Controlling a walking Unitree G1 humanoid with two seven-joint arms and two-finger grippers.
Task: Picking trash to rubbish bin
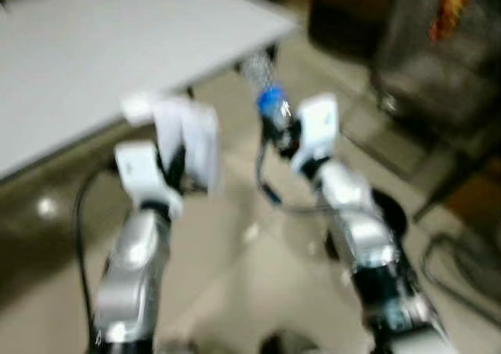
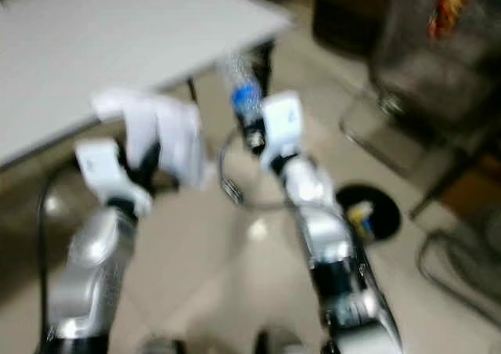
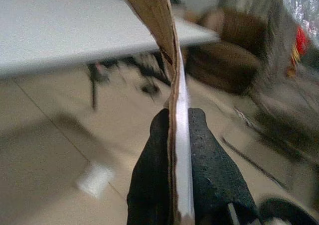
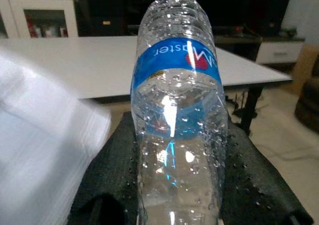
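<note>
My right gripper [image 1: 283,127] is shut on a clear plastic bottle [image 4: 177,115] with a blue label, held up in front of me; the bottle [image 1: 264,88] points toward the table edge. My left gripper [image 1: 178,162] is shut on a flat white carton [image 1: 188,139]; in the left wrist view its cardboard edge [image 3: 177,100] stands pinched between the two black fingers [image 3: 212,170]. A round black bin [image 2: 366,211] with something yellow inside sits on the floor to my right, beside the right arm. The eye views are blurred.
A white table [image 1: 109,56] stands ahead on the left, its black leg [image 3: 93,85] on the beige tiled floor. A brown sofa [image 3: 229,60] and dark furniture [image 1: 438,64] lie to the right. A small white scrap [image 3: 94,179] lies on the floor.
</note>
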